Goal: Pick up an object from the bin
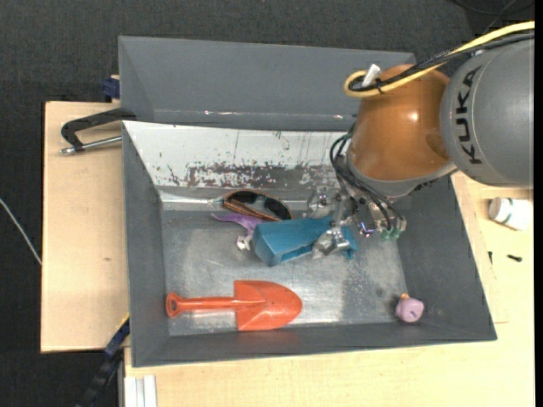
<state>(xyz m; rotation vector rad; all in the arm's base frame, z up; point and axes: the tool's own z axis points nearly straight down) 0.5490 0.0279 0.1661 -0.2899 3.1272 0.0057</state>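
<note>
**Tool at the right end of the blue block, mid-bin; grip unconfirmed**

The bin (146,261) holds few items, lying loose on its floor rather than heaped. The tool (338,242) sits low in the right-centre of the bin, under the arm's orange cover (394,134). It is right against the right end of a blue block-shaped item (288,240) in the middle of the floor. Wrist hardware and cables crowd that spot, so I cannot tell whether the tool is apart, together or clamped on the block. No hold is recorded.

The blue block lies flat with its length across the bin. Just behind it, toward the back wall, lie dark sunglasses (254,203) with a purple piece (231,219) at their left side. An orange toy shovel (254,303) lies flat near the front wall, handle pointing left, apart from the block. A small lilac item (410,309) sits alone near the front right corner, well apart from everything else.

Assessment: the block is the item nearest the tool and is judged the likely pick. Its right end faces the side the arm enters from and has no neighbours. Its left and back sides are close to the sunglasses and the purple piece, which would explain the tool's position. A grasp at one end may let the block pivot or slip on lifting.
</note>
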